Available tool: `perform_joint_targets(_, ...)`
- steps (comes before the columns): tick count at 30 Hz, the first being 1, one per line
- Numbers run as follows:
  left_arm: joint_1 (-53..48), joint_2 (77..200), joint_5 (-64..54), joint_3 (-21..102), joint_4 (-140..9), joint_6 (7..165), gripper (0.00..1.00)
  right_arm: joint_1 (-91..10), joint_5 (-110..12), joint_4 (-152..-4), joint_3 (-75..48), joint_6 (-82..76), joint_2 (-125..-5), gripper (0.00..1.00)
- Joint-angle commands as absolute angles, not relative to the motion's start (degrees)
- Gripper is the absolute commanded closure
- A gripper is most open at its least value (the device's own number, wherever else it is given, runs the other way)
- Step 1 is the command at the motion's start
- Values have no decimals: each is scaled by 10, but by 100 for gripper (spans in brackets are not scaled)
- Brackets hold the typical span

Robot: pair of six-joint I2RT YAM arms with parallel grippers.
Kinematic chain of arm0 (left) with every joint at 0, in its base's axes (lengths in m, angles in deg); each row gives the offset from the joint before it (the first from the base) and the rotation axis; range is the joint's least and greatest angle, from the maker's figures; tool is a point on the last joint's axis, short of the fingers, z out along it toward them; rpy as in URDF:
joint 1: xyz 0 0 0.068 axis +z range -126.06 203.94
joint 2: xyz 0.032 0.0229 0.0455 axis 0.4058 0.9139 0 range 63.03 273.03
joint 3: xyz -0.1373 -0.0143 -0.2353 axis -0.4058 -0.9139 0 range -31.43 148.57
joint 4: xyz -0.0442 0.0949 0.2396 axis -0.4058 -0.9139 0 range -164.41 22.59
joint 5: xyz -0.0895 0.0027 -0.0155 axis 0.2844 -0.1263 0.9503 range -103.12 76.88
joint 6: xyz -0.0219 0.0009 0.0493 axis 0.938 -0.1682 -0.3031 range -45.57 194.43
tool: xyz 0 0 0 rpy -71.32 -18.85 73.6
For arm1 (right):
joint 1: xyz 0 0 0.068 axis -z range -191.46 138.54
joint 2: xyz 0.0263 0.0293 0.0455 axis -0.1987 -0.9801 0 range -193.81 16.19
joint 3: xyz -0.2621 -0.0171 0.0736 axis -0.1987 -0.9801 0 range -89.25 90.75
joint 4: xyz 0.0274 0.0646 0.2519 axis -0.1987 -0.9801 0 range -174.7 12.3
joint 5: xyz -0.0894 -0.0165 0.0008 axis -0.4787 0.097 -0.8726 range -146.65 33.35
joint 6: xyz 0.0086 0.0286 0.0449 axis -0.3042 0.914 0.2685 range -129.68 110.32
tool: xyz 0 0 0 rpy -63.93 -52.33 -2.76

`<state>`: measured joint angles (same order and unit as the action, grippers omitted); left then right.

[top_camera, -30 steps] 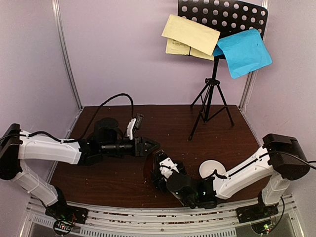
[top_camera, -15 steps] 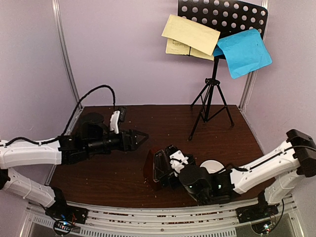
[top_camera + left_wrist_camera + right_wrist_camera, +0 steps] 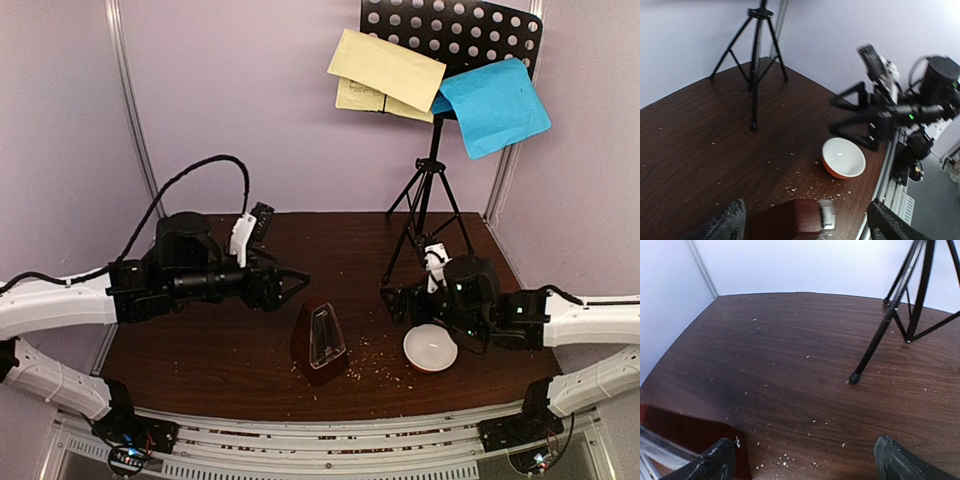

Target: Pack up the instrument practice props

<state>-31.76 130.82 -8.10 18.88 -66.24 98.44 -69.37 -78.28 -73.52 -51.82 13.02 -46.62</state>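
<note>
Standing upright near the front of the counter (image 3: 215,345), the metronome (image 3: 320,342) sits between the two arms, touched by neither. The left pincer (image 3: 296,281) hovers just behind and left of it, jaws spread wide. The right pincer (image 3: 389,301), likewise released and holding nothing, hangs beside the bowl (image 3: 430,349), near a leg of the stand (image 3: 430,185). Crumbs (image 3: 378,366) dot the wood around the metronome's foot. At the back, the stand carries yellow sheets (image 3: 385,68) and a blue sheet (image 3: 495,105) on its desk. The metronome looks rigid and fairly light, but its tapered faces would likely let fingers slide upward, and the clear cover (image 3: 326,335) may be loose or scratch easily. The safest hold is probably low across the brown side walls near the base. The sheets appear limp and are best pinched at an edge; the stand looks top-heavy and is best taken by its stem.
</note>
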Motion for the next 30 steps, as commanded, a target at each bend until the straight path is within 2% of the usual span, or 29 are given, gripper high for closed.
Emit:
perform_joint_targets(1,-340,1343,-18,224,-665,917,10,-606,-713,-801,-487,198,-465,0)
perform_joint_targets(4,-358,1366,-62,243,-691,908,2,-562,-706,-781,-499,228,-455,0)
perform_joint_targets(10,-390,1407,-178,276,-742,895,2,-502,-677,-751,-535,255,-419,0)
perform_joint_targets(18,-399,1451,-156,285,-732,897,3,-493,-672,-745,-563,271,-385,0)
perform_joint_targets(21,-399,1455,-161,283,-732,905,9,-491,-674,-740,-572,276,-376,0)
perform_joint_targets(25,-400,1456,-159,278,-731,909,23,-491,-677,-741,-573,279,-374,0)
perform_joint_targets(30,-400,1456,-165,272,-731,918,34,-491,-679,-735,-579,283,-364,0)
